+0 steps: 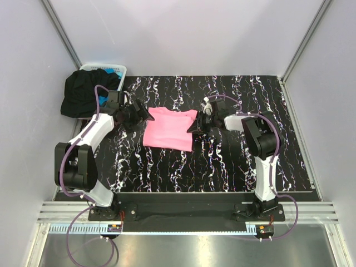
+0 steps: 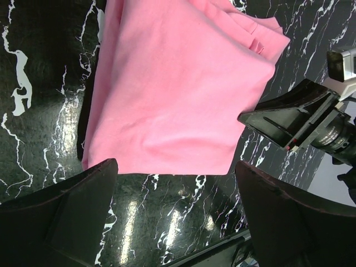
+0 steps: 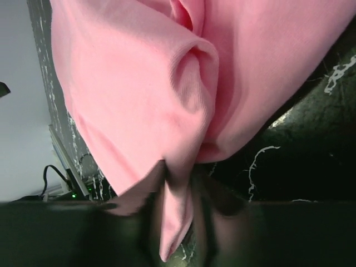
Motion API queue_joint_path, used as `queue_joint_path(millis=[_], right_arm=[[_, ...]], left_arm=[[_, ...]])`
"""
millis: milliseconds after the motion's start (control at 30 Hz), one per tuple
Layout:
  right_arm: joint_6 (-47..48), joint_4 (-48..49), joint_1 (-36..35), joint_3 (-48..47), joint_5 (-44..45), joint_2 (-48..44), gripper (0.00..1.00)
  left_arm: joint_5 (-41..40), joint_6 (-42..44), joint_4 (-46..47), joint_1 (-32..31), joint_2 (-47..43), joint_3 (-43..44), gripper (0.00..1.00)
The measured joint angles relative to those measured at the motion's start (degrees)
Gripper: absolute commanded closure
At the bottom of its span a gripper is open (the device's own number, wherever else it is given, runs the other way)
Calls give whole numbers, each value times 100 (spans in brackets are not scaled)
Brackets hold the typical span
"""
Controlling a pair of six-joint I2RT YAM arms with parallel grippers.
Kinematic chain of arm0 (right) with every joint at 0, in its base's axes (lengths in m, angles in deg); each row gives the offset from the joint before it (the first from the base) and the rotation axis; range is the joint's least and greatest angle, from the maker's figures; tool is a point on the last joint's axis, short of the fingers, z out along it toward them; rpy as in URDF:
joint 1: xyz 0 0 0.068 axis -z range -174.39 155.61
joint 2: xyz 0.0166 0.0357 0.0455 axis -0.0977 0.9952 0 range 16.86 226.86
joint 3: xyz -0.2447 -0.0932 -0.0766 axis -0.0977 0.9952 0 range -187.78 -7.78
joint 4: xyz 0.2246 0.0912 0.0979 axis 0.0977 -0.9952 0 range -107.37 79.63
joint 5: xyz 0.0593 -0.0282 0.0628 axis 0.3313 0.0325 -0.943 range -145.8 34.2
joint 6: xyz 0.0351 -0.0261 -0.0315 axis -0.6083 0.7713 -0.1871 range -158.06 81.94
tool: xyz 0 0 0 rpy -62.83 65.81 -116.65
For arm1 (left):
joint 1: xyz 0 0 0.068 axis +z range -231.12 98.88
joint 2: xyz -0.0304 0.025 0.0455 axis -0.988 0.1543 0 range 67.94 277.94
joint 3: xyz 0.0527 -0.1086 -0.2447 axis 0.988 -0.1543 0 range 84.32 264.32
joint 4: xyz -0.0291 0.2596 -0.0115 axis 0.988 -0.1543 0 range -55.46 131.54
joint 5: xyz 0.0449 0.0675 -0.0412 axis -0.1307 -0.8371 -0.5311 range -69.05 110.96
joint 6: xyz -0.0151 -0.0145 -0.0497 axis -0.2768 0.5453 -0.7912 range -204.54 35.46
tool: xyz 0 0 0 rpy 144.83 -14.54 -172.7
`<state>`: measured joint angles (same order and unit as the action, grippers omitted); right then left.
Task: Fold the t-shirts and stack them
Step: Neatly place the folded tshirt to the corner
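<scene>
The bright pink t-shirt (image 1: 168, 129) lies folded on the black marbled table, between the two grippers. My right gripper (image 1: 194, 125) is at its right edge, and in the right wrist view a bunched fold of the pink cloth (image 3: 139, 83) is pinched between the blurred fingers of that gripper (image 3: 178, 172). My left gripper (image 1: 143, 114) sits at the shirt's left edge. Its jaws (image 2: 175, 164) stand wide open just short of the pink hem (image 2: 178, 89), with only bare table between them. The black t-shirt (image 1: 83, 92) is heaped over the basket, and a bit of blue cloth (image 1: 111, 71) shows behind it.
A white slotted basket (image 1: 119, 69) stands at the table's far left corner under the black cloth. Grey walls close in the table on three sides. The right gripper's dark finger (image 2: 289, 119) shows at the right of the left wrist view.
</scene>
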<state>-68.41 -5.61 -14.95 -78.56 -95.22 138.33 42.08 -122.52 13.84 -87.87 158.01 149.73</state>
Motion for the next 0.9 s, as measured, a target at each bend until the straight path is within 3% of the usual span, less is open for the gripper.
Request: queue_joint_path(millis=[133,367,600,900], right_arm=[[-61,-7,0,-7,-22,81,100],[72,-802,-11,-448,599,81,100],[354,-1816,17,-1250,1919,122,100],[719,-2811,348,-3110,2970,1021,100]], left_arm=[[63,2,2,92,0,0,7],[151,31,2,232,0,0,7],[219,66,0,282,0,0,7],[142,234,-153,286,-103,-26,7]])
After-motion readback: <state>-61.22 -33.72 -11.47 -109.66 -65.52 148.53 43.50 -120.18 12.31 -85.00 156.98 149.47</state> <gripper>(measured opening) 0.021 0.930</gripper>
